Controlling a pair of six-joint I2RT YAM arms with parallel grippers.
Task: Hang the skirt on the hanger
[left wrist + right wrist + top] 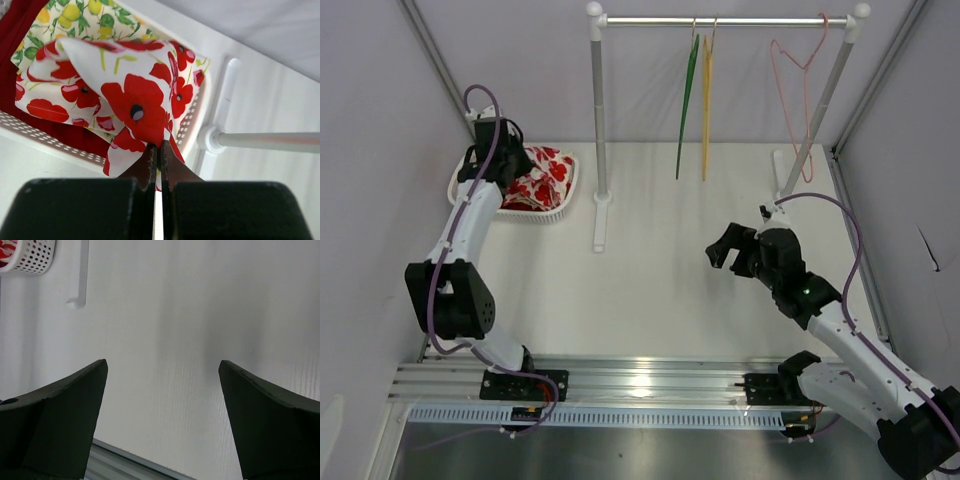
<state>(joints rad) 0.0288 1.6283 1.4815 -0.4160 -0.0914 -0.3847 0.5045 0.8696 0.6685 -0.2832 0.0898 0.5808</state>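
Shut tight, the left tool (159,146) pinches a fold of the skirt (135,100). The skirt lies in the basket (565,195) at the far left of the counter (660,290). The right tool (162,363) is wide open and holds nothing. It hangs over the bare middle, maybe so it can help with a hanger.

The counter is white, flat and smooth. On it stands the rack (720,20), made of shiny metal poles, so the hangers (707,100) have a rail to hook on. The basket is white plastic with lots of little holes, and it keeps the clothes in one pile. The skirt is soft and floppy, white with big red flowers. I think it is pinched at a fold so it can be lifted out. The green hanger (688,100) and the yellow one look thin and flat. The pink hanger (800,60) is bent wire. No skirt is on them yet.
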